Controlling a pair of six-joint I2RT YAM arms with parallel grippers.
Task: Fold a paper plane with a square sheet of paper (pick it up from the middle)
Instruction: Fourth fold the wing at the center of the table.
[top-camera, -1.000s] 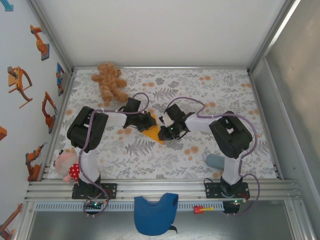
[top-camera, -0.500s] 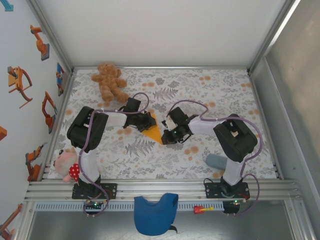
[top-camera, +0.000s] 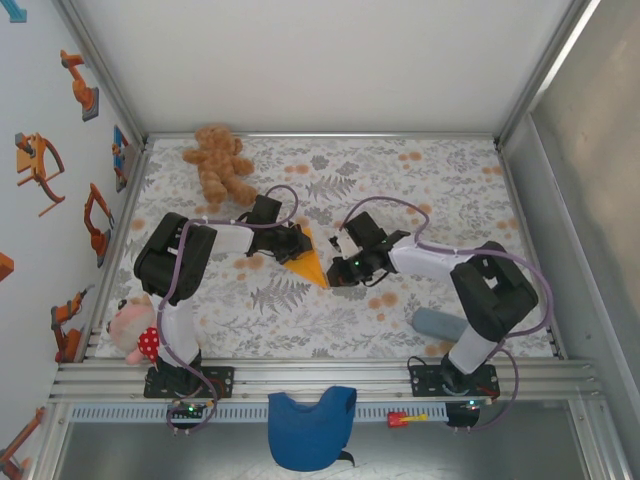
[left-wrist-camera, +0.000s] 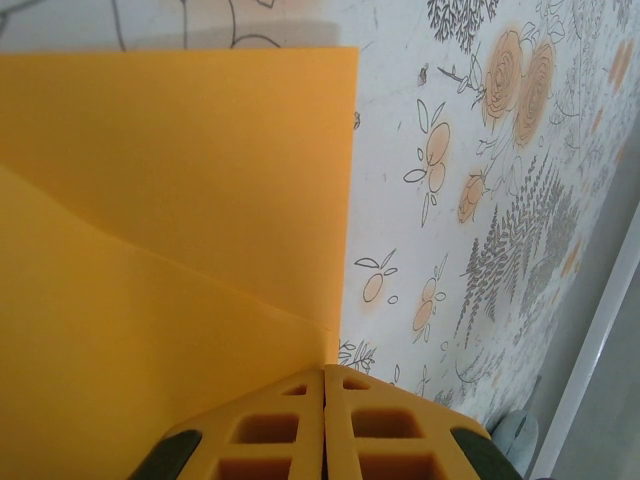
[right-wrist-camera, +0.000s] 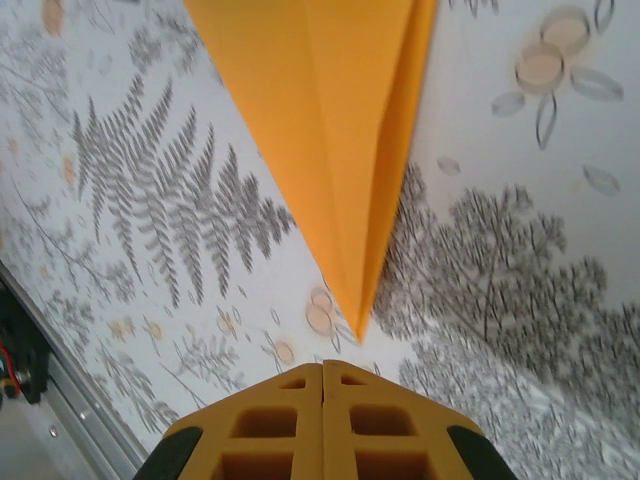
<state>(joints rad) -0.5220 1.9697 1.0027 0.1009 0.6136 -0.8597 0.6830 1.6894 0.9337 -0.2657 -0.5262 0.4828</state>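
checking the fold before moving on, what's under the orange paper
The orange paper lies on the floral table cover, whose pattern shows beside it. Whatever sits beneath its folded layers is hidden.

Orange paper plane (top-camera: 308, 263) (creased, pointed dart) flat on table (top-camera: 450, 200)

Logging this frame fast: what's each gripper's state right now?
Left gripper: shut at the edge of the folded orange paper; a pinch cannot be told.
Right gripper: shut, empty, the paper's tip just ahead.

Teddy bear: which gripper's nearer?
Left. The left gripper is below-right of the teddy bear, at the orange paper; the right gripper is farther right, across the paper.
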